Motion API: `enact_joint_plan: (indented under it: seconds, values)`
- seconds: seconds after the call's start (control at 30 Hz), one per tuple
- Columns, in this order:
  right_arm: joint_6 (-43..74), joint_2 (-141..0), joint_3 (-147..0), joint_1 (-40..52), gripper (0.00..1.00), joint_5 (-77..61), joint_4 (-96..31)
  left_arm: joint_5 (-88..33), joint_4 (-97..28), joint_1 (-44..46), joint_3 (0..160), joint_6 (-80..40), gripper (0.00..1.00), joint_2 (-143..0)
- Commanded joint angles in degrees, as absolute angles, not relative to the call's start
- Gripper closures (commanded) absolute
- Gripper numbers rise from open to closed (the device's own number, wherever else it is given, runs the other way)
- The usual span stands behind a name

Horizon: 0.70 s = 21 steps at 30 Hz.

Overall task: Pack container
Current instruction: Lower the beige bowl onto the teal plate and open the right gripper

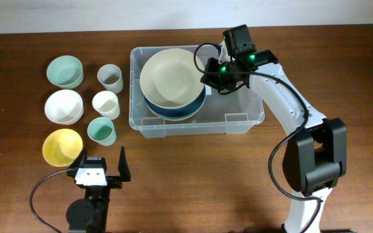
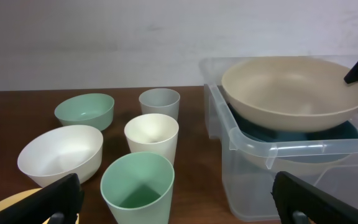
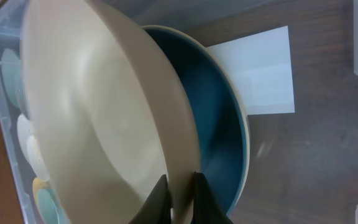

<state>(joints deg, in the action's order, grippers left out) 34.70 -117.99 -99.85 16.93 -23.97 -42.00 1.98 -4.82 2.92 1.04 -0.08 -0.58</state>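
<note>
The clear plastic container [image 1: 245,120] stands at the table's middle back, with a white label [image 3: 260,68] on its base. Inside it a beige bowl [image 1: 167,76] is held tilted above a dark blue bowl [image 1: 180,110]. My right gripper [image 1: 211,72] is shut on the beige bowl's right rim [image 3: 180,186], over the container. My left gripper [image 1: 102,167] is open and empty near the front edge, in front of a green cup [image 2: 137,186]. The container [image 2: 278,155] and both bowls also show in the left wrist view.
Left of the container stand a grey cup [image 1: 109,78], a cream cup [image 1: 105,103] and a green cup [image 1: 101,131]. Further left are a green bowl [image 1: 65,71], a white bowl [image 1: 63,106] and a yellow bowl [image 1: 62,147].
</note>
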Motion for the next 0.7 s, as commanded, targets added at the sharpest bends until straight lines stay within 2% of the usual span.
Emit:
enact_joint_plan:
  seconds: [0.0,0.67]
  values:
    - [34.9,-118.6,-100.4,17.4,0.92,-23.3,-42.0,2.6,-4.5,2.7,0.5,-0.6,0.00,-0.3]
    - [34.9,-118.7,-100.4,18.8,0.89,-23.3,-42.8,2.6,-4.5,2.7,0.5,-0.6,0.00,-0.3]
